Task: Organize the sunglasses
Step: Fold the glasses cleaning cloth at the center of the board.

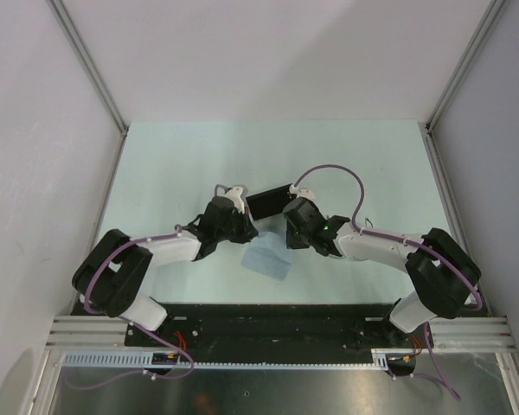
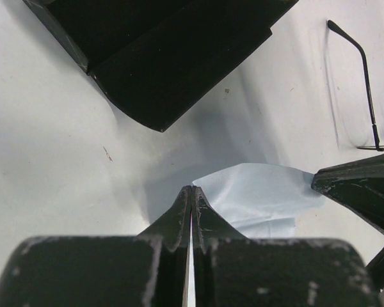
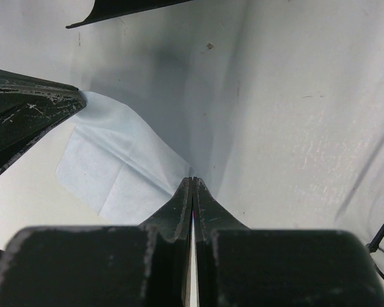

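Sunglasses (image 2: 366,83) lie on the table (image 2: 51,160) at two o'clock from the left gripper (image 2: 192,189), long axis running twelve to six. Both arms angle inward. The left gripper and the right gripper (image 3: 192,181) are each clamped tight on the blue cloth (image 2: 262,195).

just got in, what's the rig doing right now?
Both arms are on the light blue cloth, not the sunglasses. The left pincer and the right pincer are each shut on an edge of it, and the cloth spans between them. The black case lies just beyond the cloth. The sunglasses lie off to the side, untouched; only one temple arm shows clearly.
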You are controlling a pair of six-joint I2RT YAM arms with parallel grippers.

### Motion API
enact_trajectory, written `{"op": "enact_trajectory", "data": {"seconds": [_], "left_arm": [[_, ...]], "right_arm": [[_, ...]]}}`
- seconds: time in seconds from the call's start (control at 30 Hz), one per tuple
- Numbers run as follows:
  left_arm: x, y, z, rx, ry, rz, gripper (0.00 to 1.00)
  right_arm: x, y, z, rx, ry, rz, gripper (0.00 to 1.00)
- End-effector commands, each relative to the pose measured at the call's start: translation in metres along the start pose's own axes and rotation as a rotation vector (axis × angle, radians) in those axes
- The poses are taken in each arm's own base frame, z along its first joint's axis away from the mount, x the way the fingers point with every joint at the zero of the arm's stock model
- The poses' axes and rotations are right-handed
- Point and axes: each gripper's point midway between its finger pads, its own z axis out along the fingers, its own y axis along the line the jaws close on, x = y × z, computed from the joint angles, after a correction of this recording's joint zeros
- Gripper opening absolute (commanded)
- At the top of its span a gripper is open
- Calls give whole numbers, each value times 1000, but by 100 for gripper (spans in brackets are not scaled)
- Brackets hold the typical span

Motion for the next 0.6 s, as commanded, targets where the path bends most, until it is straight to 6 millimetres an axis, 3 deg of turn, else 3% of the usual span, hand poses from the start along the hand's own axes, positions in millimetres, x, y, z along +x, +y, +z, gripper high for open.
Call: {"op": "enact_trajectory", "data": {"seconds": [0.0,0.37,0.57], "left_arm": [[-12,-11,-6,42,-55,46,0],[-8,-13,-19,58,-68,46,0],[5,-10,-26,55,-43,17,0]], "right_arm": [[-9,10,-3,-26,-22,-13,0],[7,15,-7,-68,33,-72,0],[20,21,-8,-101,70,-114,0]]}}
